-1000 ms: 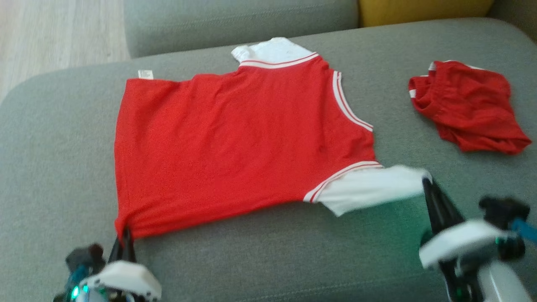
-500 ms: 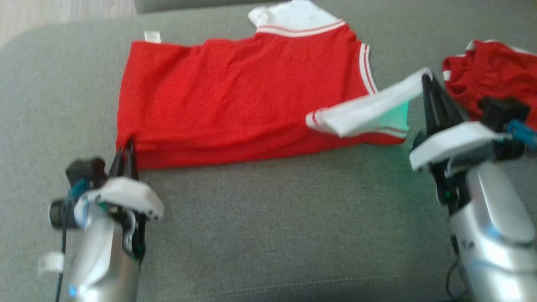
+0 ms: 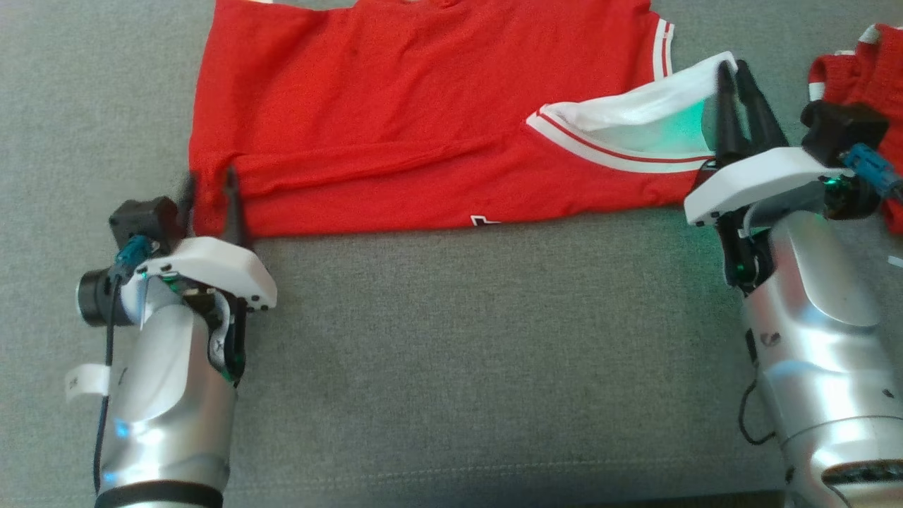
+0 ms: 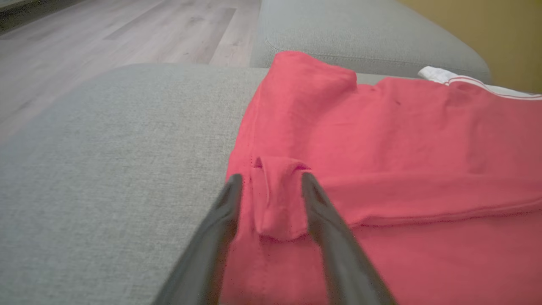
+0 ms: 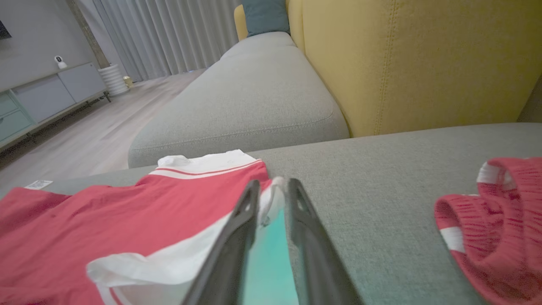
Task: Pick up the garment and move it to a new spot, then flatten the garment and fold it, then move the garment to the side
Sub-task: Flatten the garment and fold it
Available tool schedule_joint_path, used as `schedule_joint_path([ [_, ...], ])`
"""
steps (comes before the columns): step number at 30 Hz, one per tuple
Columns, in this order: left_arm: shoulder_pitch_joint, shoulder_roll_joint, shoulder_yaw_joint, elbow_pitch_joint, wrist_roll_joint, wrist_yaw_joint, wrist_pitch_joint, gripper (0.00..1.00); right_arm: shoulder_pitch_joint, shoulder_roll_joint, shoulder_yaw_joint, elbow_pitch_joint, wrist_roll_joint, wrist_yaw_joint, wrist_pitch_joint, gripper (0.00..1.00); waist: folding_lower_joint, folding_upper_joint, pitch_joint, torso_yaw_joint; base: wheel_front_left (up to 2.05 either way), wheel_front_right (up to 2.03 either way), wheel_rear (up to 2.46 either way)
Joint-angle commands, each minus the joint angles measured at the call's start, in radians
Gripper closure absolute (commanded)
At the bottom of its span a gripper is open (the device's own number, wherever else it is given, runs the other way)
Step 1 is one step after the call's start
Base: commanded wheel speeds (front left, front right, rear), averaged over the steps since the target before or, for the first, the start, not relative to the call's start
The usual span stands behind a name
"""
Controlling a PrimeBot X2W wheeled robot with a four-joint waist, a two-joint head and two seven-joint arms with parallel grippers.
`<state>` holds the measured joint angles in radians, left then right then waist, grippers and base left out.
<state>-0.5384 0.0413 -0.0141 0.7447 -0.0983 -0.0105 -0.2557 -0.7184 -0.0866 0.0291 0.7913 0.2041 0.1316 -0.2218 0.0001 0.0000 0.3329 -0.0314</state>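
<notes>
Shirt point(image 3: 395, 106) runs left–right across frame top. Left end effector point(image 3: 209, 178) apart astride hem point(image 4: 279, 199); right end effector point(image 3: 734, 67) releases sleeve point(image 3: 635, 113) (lifted).

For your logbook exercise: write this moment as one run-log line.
stage: folding | left fingers: open, straddling shirt hem | right fingers: releasing white sleeve | second red garment: apart, right

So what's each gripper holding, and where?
Right gripper is letting go of the shirt at its white sleeve edge. Left gripper stands open around the red hem corner, not gripping.

Silver forearms point(image 3: 169, 395), white wrist covers point(image 3: 211, 264), dark-fingered tools point(image 3: 209, 180) point(image 3: 732, 68)
</notes>
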Motion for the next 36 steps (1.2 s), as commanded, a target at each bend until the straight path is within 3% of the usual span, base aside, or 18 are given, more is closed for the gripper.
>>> schedule_joint_path([
  [1, -0.019, 0.023, 0.036, -0.039, 0.003, 0.012, -0.006, 0.0, -0.035, 0.018, 0.018, -0.022, 0.001, -0.001, -0.017, 0.0, -0.0001, 0.0, -0.001, 0.001, 0.0, 0.0, 0.0],
  [9, 0.111, 0.011, 0.063, -0.153, -0.031, 0.042, -0.006, 0.0, 0.035, 0.025, 0.016, -0.046, 0.011, -0.001, -0.039, 0.0, -0.0001, 0.0, -0.018, 0.001, 0.0, 0.0, 0.0],
  [14, 0.181, 0.009, 0.028, -0.17, -0.067, 0.046, -0.006, 0.0, 0.13, 0.028, 0.026, -0.061, 0.015, -0.001, -0.04, 0.0, -0.0001, 0.0, -0.02, -0.004, 0.0, 0.0, 0.0],
  [24, 0.181, 0.009, -0.031, -0.164, -0.095, 0.062, -0.006, 0.0, 0.157, 0.033, 0.037, 0.053, -0.028, -0.001, -0.033, 0.0, -0.0001, 0.0, -0.008, 0.01, 0.0, 0.0, 0.0],
  [25, 0.179, 0.009, -0.031, -0.163, -0.095, 0.06, -0.006, 0.0, 0.153, 0.033, 0.048, 0.068, -0.032, -0.001, -0.026, 0.05, -0.0001, 0.0, -0.006, 0.01, 0.0, 0.0, 0.0],
  [27, 0.176, 0.009, -0.03, -0.153, -0.093, 0.059, -0.006, 0.0, 0.142, 0.034, 0.065, 0.088, -0.029, -0.001, -0.026, 0.73, -0.0001, 0.0, -0.003, 0.011, 0.0, 0.0, 0.0],
  [28, 0.175, 0.009, -0.03, -0.142, -0.091, 0.057, -0.006, 0.0, 0.136, 0.035, 0.072, 0.094, -0.024, -0.001, -0.027, 1.0, -0.0001, 0.0, 0.0, 0.01, 0.0, 0.0, 0.0],
  [36, 0.16, 0.009, -0.005, -0.095, -0.075, 0.036, -0.006, 0.0, 0.106, 0.036, 0.13, 0.094, 0.04, -0.001, -0.035, 1.0, -0.0001, 0.0, 0.01, -0.002, 0.0, 0.0, 0.0],
])
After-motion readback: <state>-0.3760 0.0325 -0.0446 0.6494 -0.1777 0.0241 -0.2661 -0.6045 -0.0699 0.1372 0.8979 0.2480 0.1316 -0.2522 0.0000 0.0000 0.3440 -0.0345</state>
